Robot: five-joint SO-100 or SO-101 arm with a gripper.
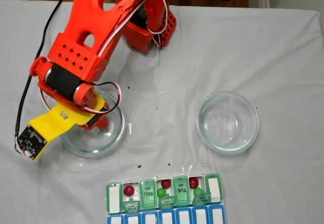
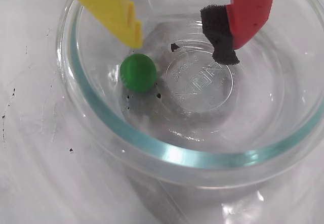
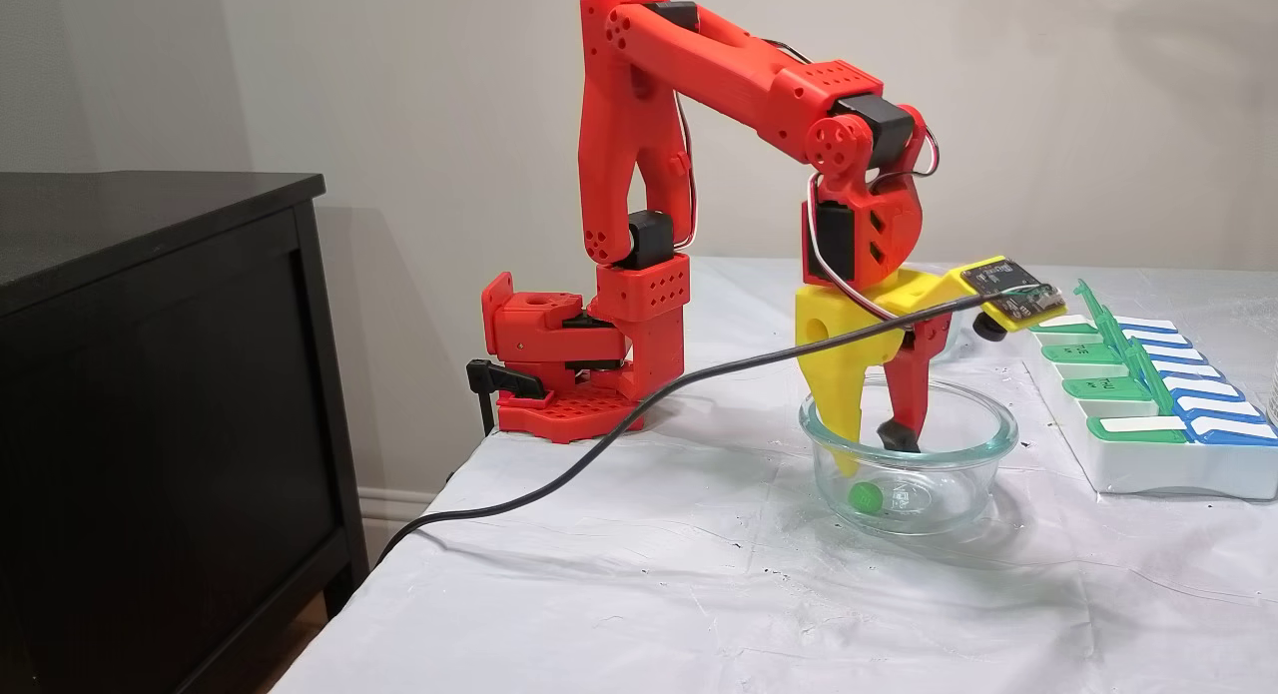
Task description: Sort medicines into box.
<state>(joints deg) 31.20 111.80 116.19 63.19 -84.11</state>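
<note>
The step in hand looks like the pick of the last loose pill: a green ball [image 2: 138, 72] lies on the floor of the glass dish [image 2: 101, 128] with the hand [image 2: 185, 47] lowered into that dish above it. In the wrist view the yellow finger [image 2: 114, 9] ends just above the ball, seemingly not touching it, while the red finger with its black pad [image 2: 218, 34] stands well off on the other side, over the dish's centre. The fingers are partly open and hold nothing.

The side fixed view shows the hand [image 3: 874, 439] inside the dish's rim and the ball [image 3: 863, 495] low in the dish under the yellow finger.

In the top fixed view the box [image 1: 114, 193] sits on the surface just beyond the dish toward the lower edge, with red and green balls in its open compartments. A second dish [image 1: 207, 133] lies to the right of the first dish.

The next move probably calls for shifting the hand so the ball sits between the fingers, dropping lower, then closing gently, since a round glossy ball could squirt away.
</note>
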